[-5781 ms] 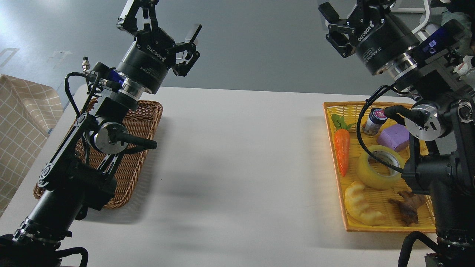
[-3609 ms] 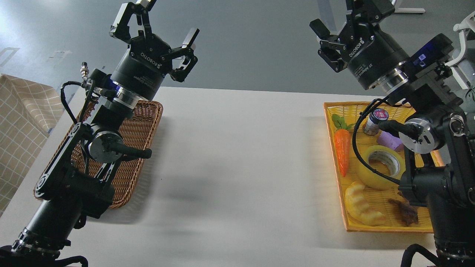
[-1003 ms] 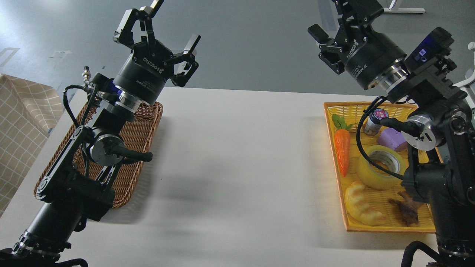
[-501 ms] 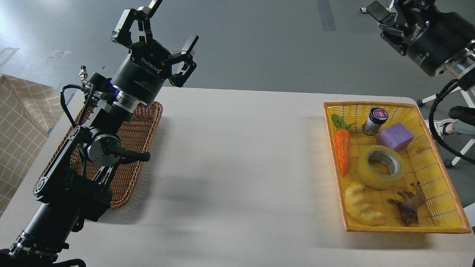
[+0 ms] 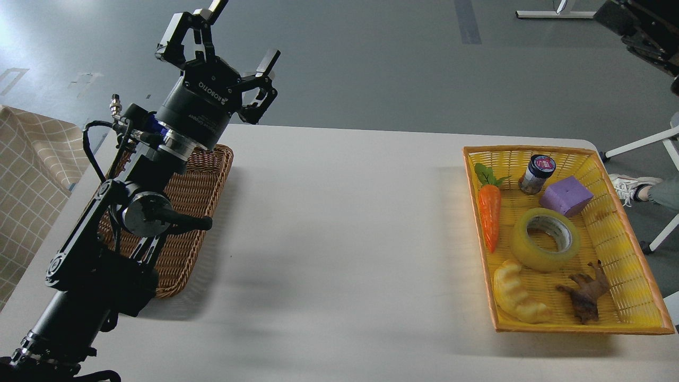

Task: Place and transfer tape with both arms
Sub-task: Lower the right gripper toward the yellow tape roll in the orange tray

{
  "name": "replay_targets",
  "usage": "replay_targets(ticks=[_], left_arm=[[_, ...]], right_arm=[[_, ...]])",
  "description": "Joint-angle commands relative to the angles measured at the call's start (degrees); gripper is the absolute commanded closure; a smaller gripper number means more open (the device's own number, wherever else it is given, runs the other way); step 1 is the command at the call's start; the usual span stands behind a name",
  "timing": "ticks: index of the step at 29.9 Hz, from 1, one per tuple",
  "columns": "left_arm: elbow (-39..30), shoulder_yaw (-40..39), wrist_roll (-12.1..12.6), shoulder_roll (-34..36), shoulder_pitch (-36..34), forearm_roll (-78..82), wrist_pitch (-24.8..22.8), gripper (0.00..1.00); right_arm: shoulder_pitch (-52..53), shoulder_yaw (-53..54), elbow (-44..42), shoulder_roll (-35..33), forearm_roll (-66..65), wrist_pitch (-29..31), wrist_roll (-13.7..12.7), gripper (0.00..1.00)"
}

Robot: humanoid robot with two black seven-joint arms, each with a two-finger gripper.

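The tape, a translucent yellow roll with a grey-white core, lies flat in the yellow basket at the right of the white table. My left gripper is open and empty, raised high above the table's far left, over the far end of the brown wicker basket. Of my right arm only a dark part shows in the top right corner, far above and behind the yellow basket. Its fingers cannot be told apart.
The yellow basket also holds a carrot, a small jar, a purple block, a croissant toy and a brown toy. A checked cloth lies left of the table. A person's shoe shows at the right.
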Motion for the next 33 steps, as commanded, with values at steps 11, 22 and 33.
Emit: replay_targets(ticks=[11, 22, 33], left_arm=[[0.08, 0.59, 0.09, -0.82, -0.08, 0.0, 0.37, 0.02], [0.25, 0.59, 0.0, -1.08, 0.27, 0.0, 0.55, 0.02], [0.34, 0.59, 0.0, -1.17, 0.71, 0.0, 1.25, 0.02]], right_arm=[[-16.68, -0.48, -0.19, -10.01, -23.91, -0.01, -0.01, 0.0], [-23.29, -0.57, -0.71, -3.95, -30.18, -0.01, -0.1, 0.0], [-27.08, -3.03, -5.36, 2.73, -38.79, -0.01, -0.01, 0.01]])
